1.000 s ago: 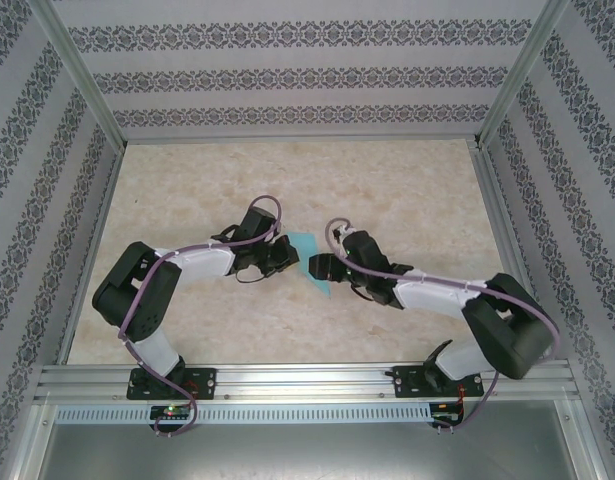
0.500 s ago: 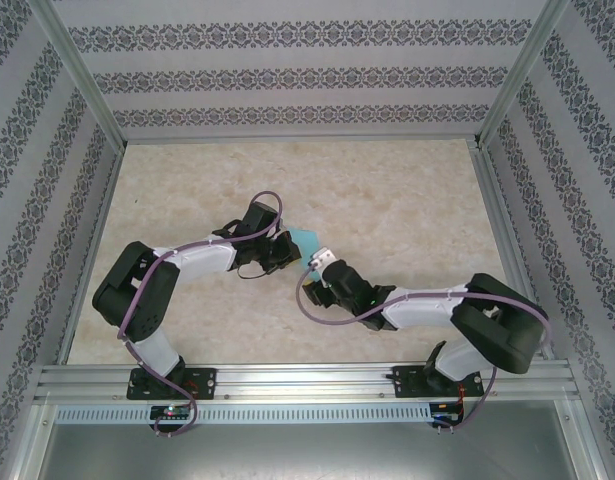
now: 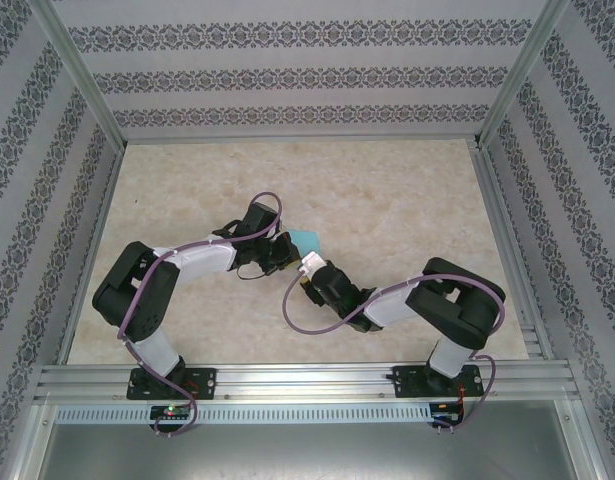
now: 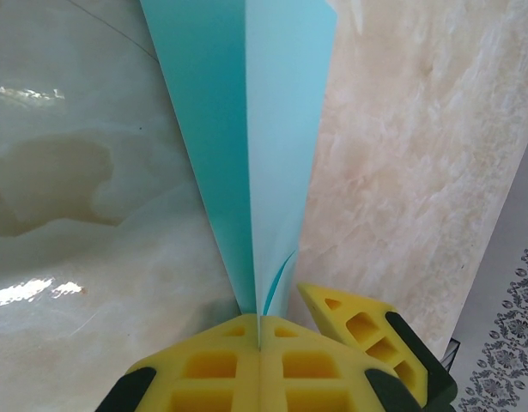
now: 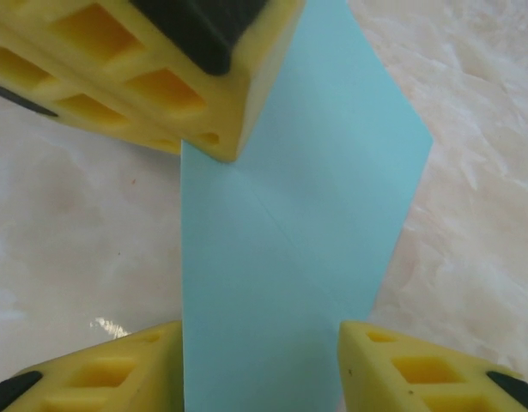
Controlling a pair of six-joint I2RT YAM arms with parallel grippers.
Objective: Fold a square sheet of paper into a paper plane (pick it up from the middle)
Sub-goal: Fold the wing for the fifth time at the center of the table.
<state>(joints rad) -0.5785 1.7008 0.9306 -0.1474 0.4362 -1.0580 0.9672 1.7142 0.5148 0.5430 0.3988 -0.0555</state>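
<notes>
Turquoise paper [image 4: 246, 129] clamped in left hand [image 4: 259, 348]

A pale beige tabletop [image 3: 387, 190] with a marbled, cream-veined pattern fills the enclosure floor; close up its surface is glossy, with bright glints on it [image 4: 66, 223]. Wall panels [image 3: 287, 75] papered in grey ornamental bands stand at the back and on both sides. Slanting aluminium posts [image 3: 79, 75] frame the corners. A slotted aluminium rail [image 3: 307, 378] runs along the near edge, with a grey metal sheet [image 3: 307, 450] below it.
</notes>
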